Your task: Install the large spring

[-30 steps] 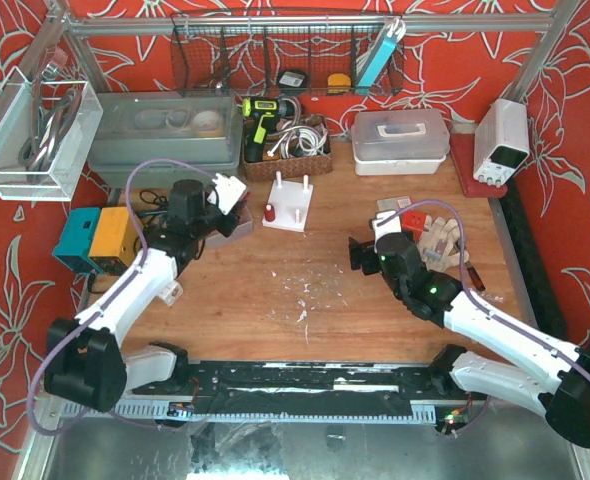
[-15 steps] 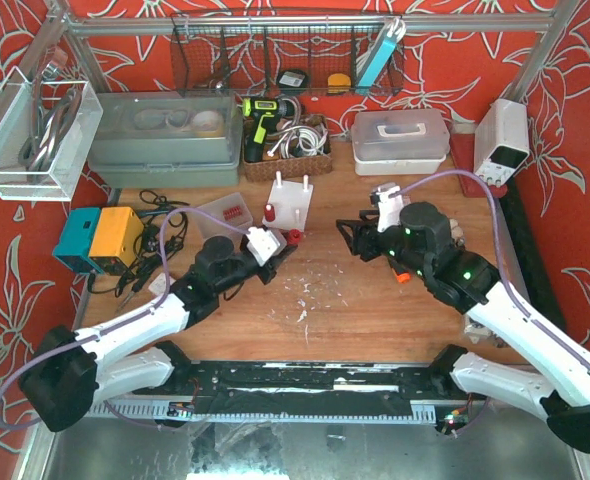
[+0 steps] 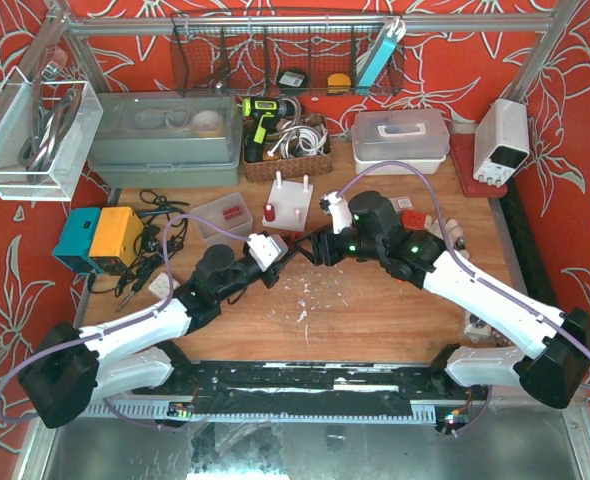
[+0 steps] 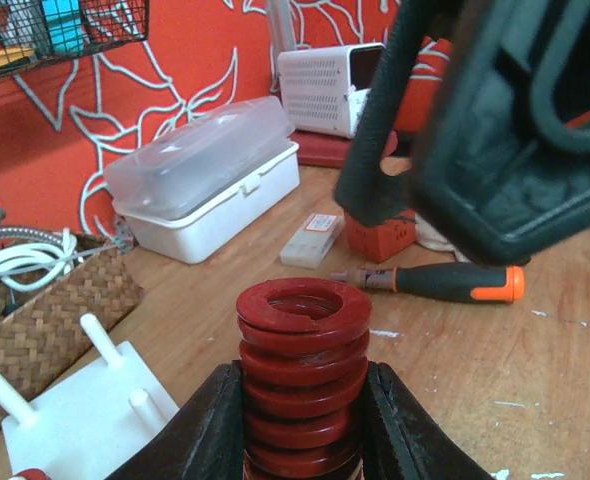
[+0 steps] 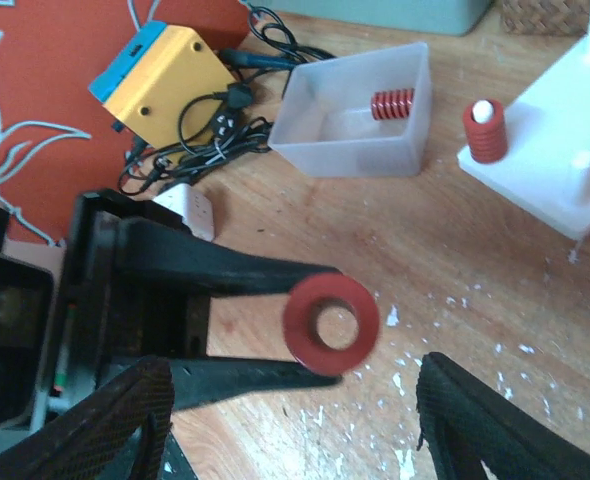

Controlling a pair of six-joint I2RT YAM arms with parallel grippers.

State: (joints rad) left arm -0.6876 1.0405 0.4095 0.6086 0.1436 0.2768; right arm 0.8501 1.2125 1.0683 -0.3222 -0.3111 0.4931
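Observation:
My left gripper (image 4: pixel 303 385) is shut on the large red spring (image 4: pixel 303 320) and holds it well above the table, in the middle (image 3: pixel 295 244). In the right wrist view I see the spring end-on as a red ring (image 5: pixel 331 324) between the left fingers (image 5: pixel 225 275). My right gripper (image 5: pixel 295 430) is open and empty, its jaws wide on either side of the spring's end, a short way off (image 3: pixel 313 248). The white peg base (image 3: pixel 288 205) stands behind them, with a small red spring (image 5: pixel 485 130) on one peg and the other pegs bare.
A clear bin (image 5: pixel 355 150) holding a small red spring (image 5: pixel 393 104) sits left of the peg base. A yellow-and-teal box (image 3: pixel 100 237) with cables is at far left. A screwdriver (image 4: pixel 445 282), a white lidded box (image 3: pixel 400 140) and a wicker basket (image 3: pixel 285 150) lie beyond.
My left arm has come from the clear bin to mid-table with the large spring in its gripper. My right arm has swung left from the table's right side to face the spring.

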